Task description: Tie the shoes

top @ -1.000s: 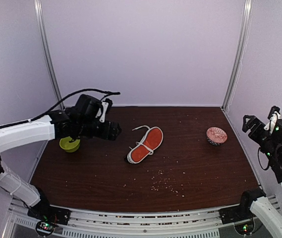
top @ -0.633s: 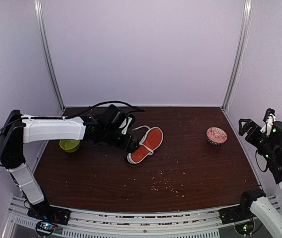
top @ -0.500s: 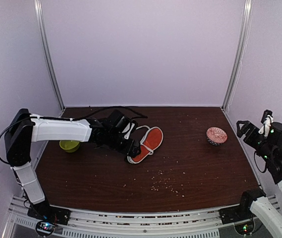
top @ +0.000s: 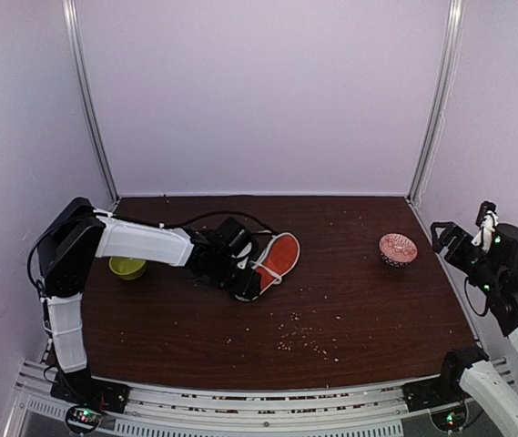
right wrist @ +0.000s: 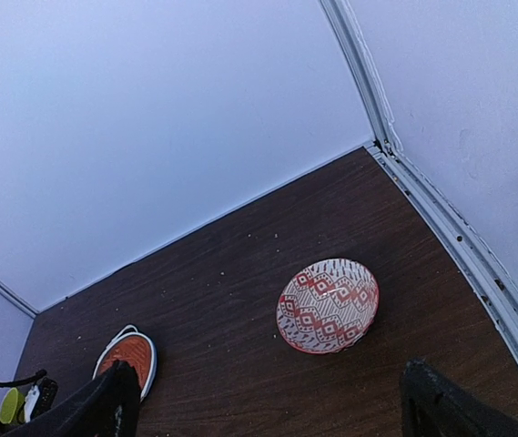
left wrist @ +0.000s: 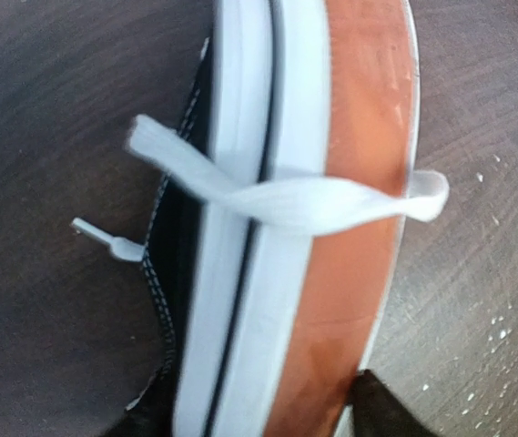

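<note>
Left arm had swung in from 9 o'clock; left tool [left wrist: 259, 417] straddled the sneaker's [top: 275, 259] 7 o'clock end, couldn't tell if clamped. Sneaker lay on its side, orange sole showing, near surface [top: 359, 309] centre. Right tool [right wrist: 266, 378] stood wide open at 3 o'clock

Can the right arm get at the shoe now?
Probably yes: right gripper open, only the patterned bowl near its path to the shoe, easily skirted. The left gripper straddles one end.
</note>
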Robot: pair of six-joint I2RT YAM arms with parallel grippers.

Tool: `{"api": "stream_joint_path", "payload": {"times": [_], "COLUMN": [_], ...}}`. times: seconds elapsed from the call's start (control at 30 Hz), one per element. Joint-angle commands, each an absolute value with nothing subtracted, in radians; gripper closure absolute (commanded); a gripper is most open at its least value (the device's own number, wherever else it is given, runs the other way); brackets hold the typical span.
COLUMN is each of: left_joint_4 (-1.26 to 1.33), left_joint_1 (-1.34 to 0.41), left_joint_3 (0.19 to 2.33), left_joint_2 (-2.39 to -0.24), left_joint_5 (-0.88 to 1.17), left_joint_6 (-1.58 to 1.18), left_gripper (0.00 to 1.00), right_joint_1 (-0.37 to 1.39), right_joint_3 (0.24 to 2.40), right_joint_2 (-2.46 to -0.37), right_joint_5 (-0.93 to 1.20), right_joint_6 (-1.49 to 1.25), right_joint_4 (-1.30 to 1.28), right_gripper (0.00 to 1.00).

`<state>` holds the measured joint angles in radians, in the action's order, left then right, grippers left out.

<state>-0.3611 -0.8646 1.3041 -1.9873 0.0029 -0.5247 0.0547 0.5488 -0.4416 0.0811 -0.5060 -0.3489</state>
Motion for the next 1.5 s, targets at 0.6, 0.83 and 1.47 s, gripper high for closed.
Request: {"api": "stream_joint_path", "payload": {"times": [0.6, 0.83, 1.47], "left_joint_4": [-0.186, -0.231, -0.288], "left_joint_1": [-0.861, -0.862, -0.885], "left_joint_3": [1.274, 1.293, 1.327], "left_joint_2": [-1.594, -1.487, -1.377], "left_joint_5": [0.414, 0.505, 0.588], "left_joint_6": [-0.676, -0.684, -0.714], "left_gripper": [1.00, 1.00, 1.00], "right_joint_1": [0.338, 0.628, 0.907], "right_joint_3": [0.658, 0.629, 0.788], "right_joint_2": [-0.665, -0.841, -1.238], "right_joint_5": [0.431, 0.394, 0.314], "right_joint_6": [-0.391, -0.452, -0.294], "right_joint_4": [-0.229, 0.083, 0.456], "right_gripper": [0.00, 0.00, 0.15]}}
